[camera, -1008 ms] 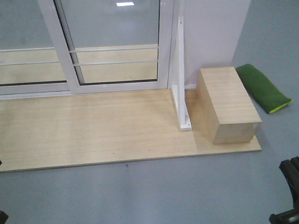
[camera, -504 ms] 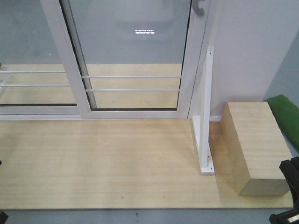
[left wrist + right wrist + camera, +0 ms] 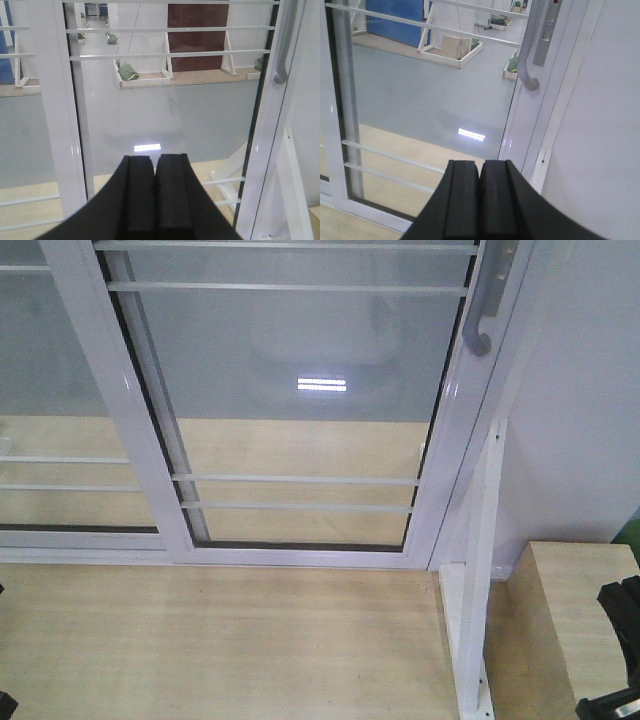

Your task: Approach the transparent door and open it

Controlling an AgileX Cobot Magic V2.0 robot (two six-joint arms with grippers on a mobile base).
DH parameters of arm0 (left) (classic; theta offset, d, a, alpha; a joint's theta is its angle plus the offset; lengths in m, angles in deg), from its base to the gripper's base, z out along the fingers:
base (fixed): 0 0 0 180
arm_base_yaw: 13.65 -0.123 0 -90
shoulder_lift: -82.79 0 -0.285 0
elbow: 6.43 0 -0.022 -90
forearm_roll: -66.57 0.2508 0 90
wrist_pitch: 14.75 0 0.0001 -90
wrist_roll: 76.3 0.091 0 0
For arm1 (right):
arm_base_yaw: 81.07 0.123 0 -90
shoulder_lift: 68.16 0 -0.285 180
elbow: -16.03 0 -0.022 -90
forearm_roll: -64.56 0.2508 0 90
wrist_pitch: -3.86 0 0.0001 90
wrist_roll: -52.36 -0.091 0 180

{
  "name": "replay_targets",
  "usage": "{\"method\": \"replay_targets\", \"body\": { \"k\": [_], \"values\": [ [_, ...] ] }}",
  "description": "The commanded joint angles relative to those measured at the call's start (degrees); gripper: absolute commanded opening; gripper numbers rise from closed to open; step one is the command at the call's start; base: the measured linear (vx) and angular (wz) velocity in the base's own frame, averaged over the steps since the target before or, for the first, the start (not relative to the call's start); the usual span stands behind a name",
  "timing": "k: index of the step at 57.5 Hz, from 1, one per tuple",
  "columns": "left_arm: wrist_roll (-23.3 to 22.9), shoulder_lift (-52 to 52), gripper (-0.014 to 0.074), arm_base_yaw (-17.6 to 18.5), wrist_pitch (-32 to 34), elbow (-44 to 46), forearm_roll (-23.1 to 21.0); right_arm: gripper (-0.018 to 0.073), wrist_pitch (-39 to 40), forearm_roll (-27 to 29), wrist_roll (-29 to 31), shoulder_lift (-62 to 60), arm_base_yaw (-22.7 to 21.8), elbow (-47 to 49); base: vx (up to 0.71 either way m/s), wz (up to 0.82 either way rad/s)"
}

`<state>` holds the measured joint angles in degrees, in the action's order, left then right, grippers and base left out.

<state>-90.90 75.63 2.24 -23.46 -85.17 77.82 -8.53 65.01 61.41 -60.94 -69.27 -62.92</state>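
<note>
The transparent door (image 3: 300, 350) fills the upper middle of the front view, clear glass in a white frame crossed by thin white bars. Its curved grey handle (image 3: 487, 310) hangs on the right stile, slid against the right frame. The handle (image 3: 282, 45) shows at the upper right of the left wrist view, and the handle (image 3: 529, 55) with its lock plate (image 3: 547, 30) stands ahead of the right wrist. My left gripper (image 3: 155, 165) is shut and holds nothing, short of the glass. My right gripper (image 3: 480, 167) is shut too, below and left of the handle.
A handle-less barred glass panel (image 3: 50, 390) overlaps the door on the left. A white bracket post (image 3: 480, 570) stands at the door's right foot, next to a wooden box (image 3: 580, 610). A white wall (image 3: 590, 390) runs along the right. A plywood platform (image 3: 200, 640) lies in front.
The base has rolled forward toward the door. The glass now fills the view, the handle has grown larger, and the green cushion has almost left the frame.
</note>
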Motion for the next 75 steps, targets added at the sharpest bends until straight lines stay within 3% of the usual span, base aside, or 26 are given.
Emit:
{"method": "replay_targets", "body": {
  "k": [1, 31, 75],
  "values": [
    [-0.5, 0.7, 0.0000, 0.1, 4.9, -1.6, 0.1, 0.0000, 4.9, -0.4, 0.2, -0.8, -0.2, -0.8, 0.43, -0.01],
    [-0.5, 0.6, 0.0000, -0.4, 5.0, -1.6, 0.1, 0.0000, 5.1, -0.9, 0.1, -0.5, 0.5, -0.7, 0.30, -0.04],
    [-0.5, -3.3, 0.0000, 0.6, 4.4, -1.3, 0.1, 0.0000, 4.5, -0.4, 0.1, 2.6, -0.2, -0.7, 0.00, 0.00]
  ]
}}
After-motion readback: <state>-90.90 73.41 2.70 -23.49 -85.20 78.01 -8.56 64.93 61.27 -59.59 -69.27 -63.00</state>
